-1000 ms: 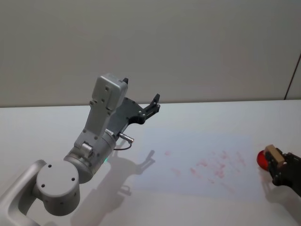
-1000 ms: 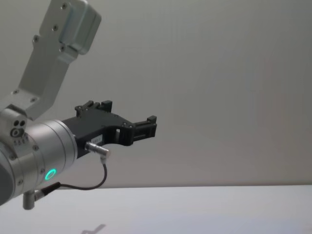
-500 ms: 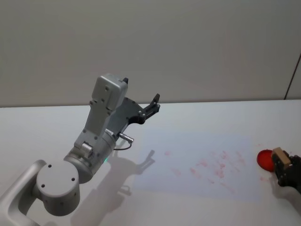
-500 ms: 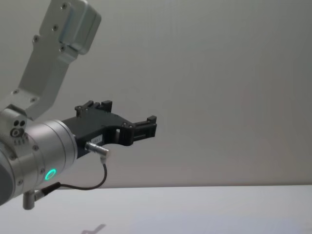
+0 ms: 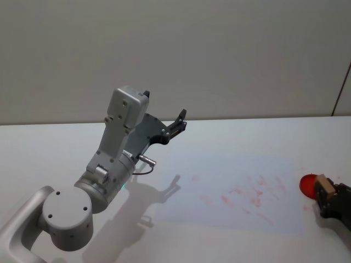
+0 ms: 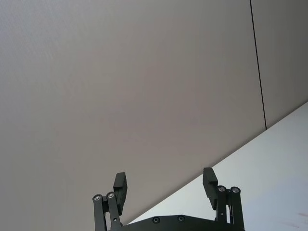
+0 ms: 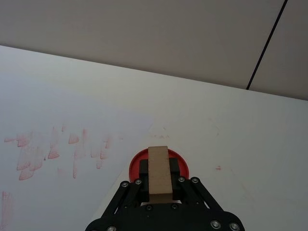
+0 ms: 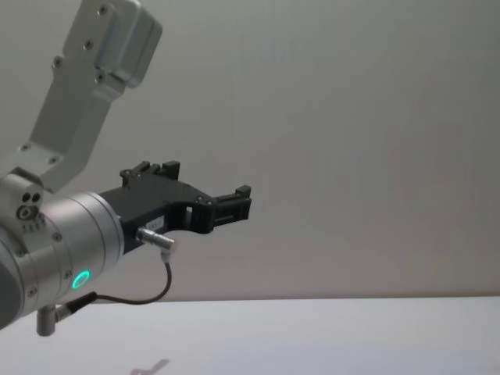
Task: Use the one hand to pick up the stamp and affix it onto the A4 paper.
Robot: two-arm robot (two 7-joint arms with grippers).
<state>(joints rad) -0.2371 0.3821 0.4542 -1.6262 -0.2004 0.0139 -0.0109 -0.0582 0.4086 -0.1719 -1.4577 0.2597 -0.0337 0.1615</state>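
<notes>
my right pincer (image 7: 159,185) is clamped on the stamp (image 7: 159,172), one finger on each long side, so the light wooden block stands out past the fingertips. in the head view this pincer (image 5: 328,198) sits at the table's right edge with the stamp (image 5: 322,185) at its tip. the stamp is just over a round red ink pad (image 7: 159,162); whether they touch i cannot tell. the pad (image 5: 308,184) lies on the white table (image 5: 230,137), just off the right edge of the paper (image 5: 230,192). the paper is marked with smeared red prints (image 7: 53,149), most of them on the half nearer the pad.

my left pincer (image 6: 164,184) is raised well above the table on the left, fingers spread wide and holding nothing, aimed toward the grey wall (image 6: 120,72). from the chest it (image 8: 234,203) juts out of a silver wrist with a green light (image 8: 80,279).
</notes>
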